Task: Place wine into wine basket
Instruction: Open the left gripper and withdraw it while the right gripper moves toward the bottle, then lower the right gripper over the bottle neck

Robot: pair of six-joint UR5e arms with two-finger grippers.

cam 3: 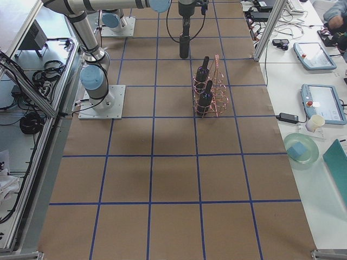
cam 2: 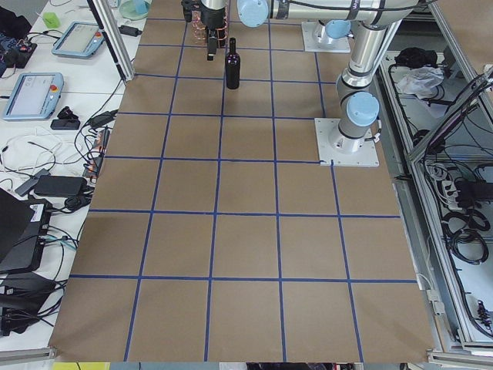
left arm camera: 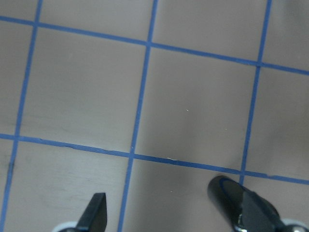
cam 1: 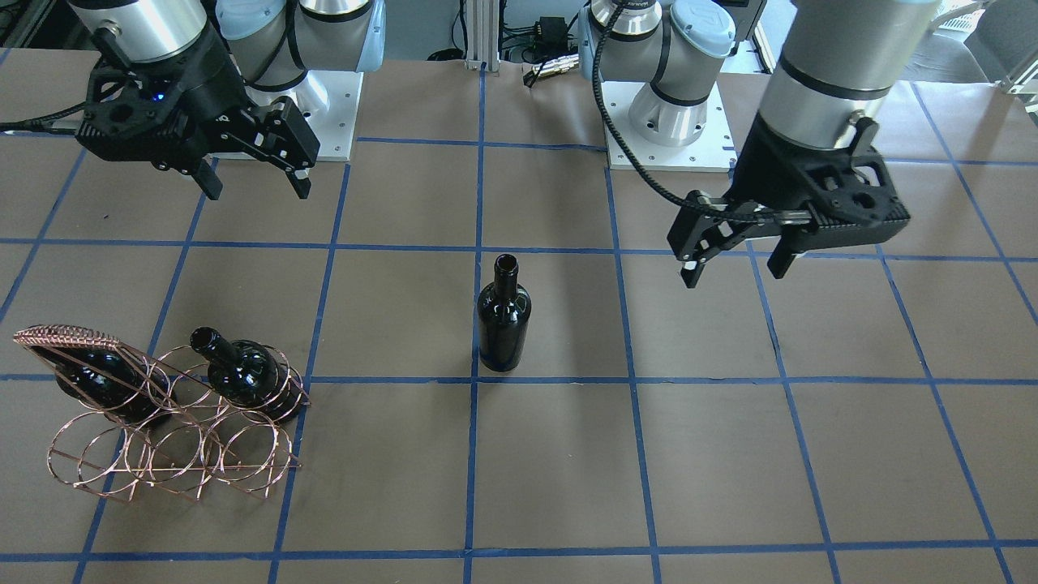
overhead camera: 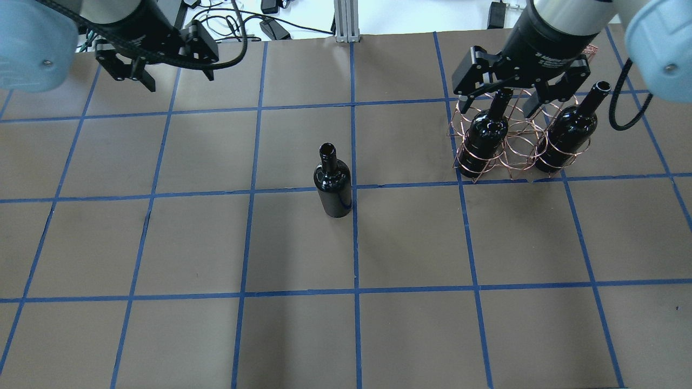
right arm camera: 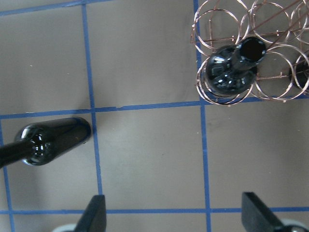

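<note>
Standing upright mid-table, wine [cam 1: 503, 316] points its neck straight up. The wine basket [cam 1: 174, 454] holding two bottles [cam 1: 243, 375] sits well apart, and left gripper [cam 1: 734, 272] and right gripper [cam 1: 258, 191] hang spread, empty.

Bright, even overhead light; soft shadows, glints on the wine [overhead camera: 333, 186]

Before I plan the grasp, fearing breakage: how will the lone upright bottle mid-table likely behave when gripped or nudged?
The wine stands upright, tall on a narrow base, so a sideways nudge near the neck would probably tip it, after which the round body could roll. Its glossy glass surface looks slippery and likely breakable.
</note>
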